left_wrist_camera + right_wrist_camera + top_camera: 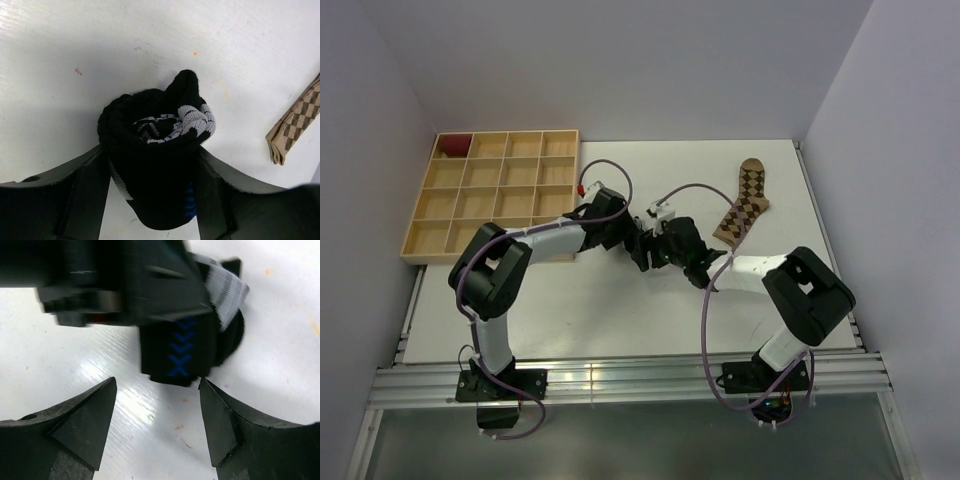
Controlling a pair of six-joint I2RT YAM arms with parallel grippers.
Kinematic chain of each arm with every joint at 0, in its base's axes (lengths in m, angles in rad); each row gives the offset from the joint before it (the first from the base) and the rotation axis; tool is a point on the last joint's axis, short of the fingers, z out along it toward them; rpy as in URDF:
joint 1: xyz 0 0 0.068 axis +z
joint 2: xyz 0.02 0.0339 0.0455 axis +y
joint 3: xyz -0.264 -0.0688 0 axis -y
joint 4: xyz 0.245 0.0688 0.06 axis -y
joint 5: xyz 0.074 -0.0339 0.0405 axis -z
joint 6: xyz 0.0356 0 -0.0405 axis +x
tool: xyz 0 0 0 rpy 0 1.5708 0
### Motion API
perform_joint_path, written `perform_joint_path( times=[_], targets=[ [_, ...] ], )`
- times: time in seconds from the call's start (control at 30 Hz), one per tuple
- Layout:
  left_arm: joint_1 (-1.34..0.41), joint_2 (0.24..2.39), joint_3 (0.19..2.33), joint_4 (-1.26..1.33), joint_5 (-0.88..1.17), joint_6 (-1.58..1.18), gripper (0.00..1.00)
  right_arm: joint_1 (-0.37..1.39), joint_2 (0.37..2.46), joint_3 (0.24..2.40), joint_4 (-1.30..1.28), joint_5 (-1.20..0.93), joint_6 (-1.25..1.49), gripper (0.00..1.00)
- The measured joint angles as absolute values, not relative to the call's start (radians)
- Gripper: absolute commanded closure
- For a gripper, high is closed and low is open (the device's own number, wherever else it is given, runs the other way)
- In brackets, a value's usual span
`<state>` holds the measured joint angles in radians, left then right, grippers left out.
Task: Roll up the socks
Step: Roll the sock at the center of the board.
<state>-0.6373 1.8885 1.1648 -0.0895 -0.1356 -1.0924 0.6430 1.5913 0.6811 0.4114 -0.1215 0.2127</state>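
1. The black sock (pixel 150 130), bunched into a roll, sits at the middle of the table (pixel 620 310), clamped on both sides by the left gripper (pixel 150 155).
2. The right gripper (pixel 157 385) is just beside it, fingers apart and holding nothing.
3. The tan argyle sock (pixel 745 205) lies flat, far right.

Rolled sock (pixel 150 125) between left pincer (pixel 152 150) jaws, flat sock (pixel 745 205) to its right, tray (pixel 430 257) far left
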Motion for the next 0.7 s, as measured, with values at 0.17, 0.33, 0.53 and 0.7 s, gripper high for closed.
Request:
perform_joint_path(
  times=[0.17, 0.33, 0.53, 0.7],
  targets=[
    [-0.645, 1.904, 1.215, -0.159, -0.149, -1.074, 0.36, 0.728, 1.591, 0.681, 0.449, 0.013, 0.133, 0.25],
    [-0.646, 1.911, 1.238, -0.192, -0.151, -1.063, 0.35, 0.755, 1.622, 0.682, 0.486, 0.097, 0.091, 0.24],
    [-0.646, 1.911, 1.249, -0.214, -0.151, -1.059, 0.36, 0.787, 1.644, 0.683, 0.513, 0.173, 0.058, 0.23],
    [-0.646, 1.914, 1.256, -0.225, -0.152, -1.059, 0.35, 0.801, 1.641, 0.678, 0.531, 0.220, 0.054, 0.22]
  ],
)
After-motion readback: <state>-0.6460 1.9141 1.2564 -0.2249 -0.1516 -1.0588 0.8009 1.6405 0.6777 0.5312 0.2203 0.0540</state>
